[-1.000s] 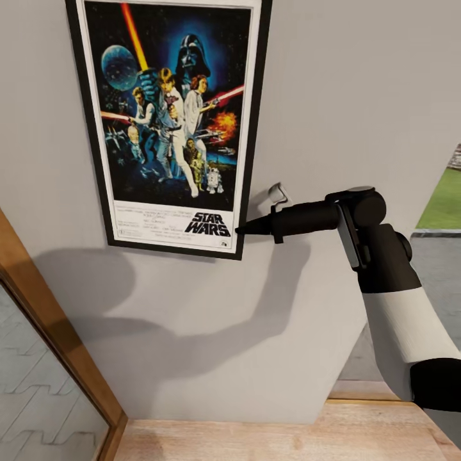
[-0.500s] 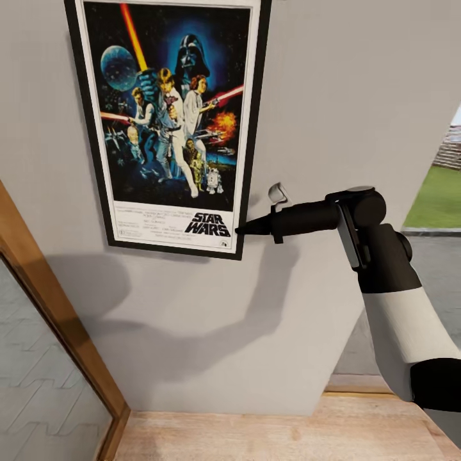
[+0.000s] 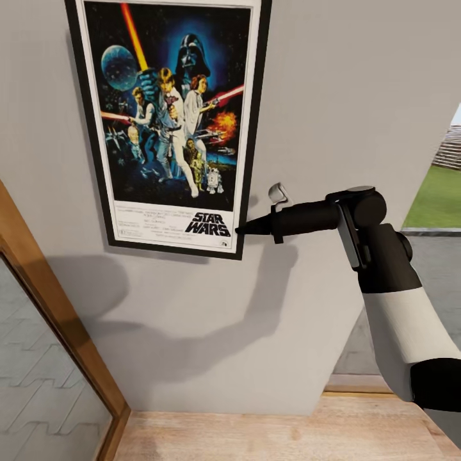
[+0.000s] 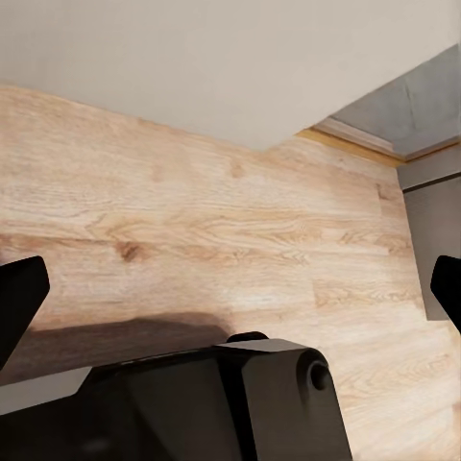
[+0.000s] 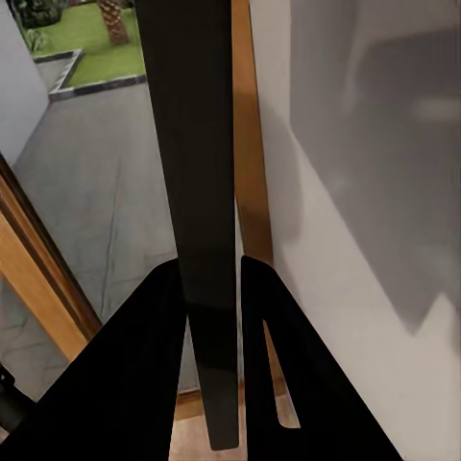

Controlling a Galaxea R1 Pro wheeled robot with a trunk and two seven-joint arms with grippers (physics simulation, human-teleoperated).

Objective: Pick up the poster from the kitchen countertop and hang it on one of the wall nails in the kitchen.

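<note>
While pinched at lower right corner by right gripper (image 3: 238,230) jaws | poster (image 3: 169,121): light, stiff, thin-edged, slip-prone | left gripper (image 4: 230,288) jaws apart, empty.

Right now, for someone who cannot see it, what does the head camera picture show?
A framed Star Wars poster stands upright against a grey wall, the right gripper pinching its lower right corner with shut jaws. A wooden door frame slants at the left, and wood flooring runs below.

bare wall (image 3: 358,96) right of poster (image 3: 169,121), wooden frame (image 3: 57,320) lower left
</note>
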